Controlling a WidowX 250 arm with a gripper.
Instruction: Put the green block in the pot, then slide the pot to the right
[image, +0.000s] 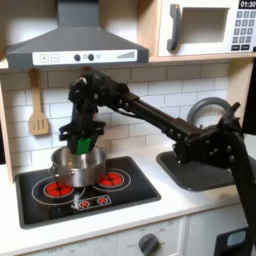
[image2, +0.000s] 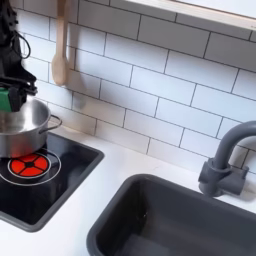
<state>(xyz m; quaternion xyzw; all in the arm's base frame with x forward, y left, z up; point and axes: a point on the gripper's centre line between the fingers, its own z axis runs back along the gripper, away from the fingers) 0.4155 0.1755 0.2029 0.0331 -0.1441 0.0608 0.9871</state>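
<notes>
The silver pot (image: 76, 168) stands on the black stove (image: 130, 195), over the burners on the first exterior view's left. My gripper (image: 83, 150) hangs straight down over the pot's opening, shut on the green block (image: 84, 143). The block sits just above the rim. In the second exterior view the pot (image2: 24, 128) is at the left edge, with the green block (image2: 5, 99) held in the gripper (image2: 9, 94) right above it. The frame edge cuts off part of the gripper there.
A red burner (image: 112, 179) shows to the right of the pot in the first exterior view. The dark sink (image: 198, 172) and grey faucet (image: 212, 108) lie further right, under my arm. A wooden spatula (image: 38, 108) hangs on the tiled wall.
</notes>
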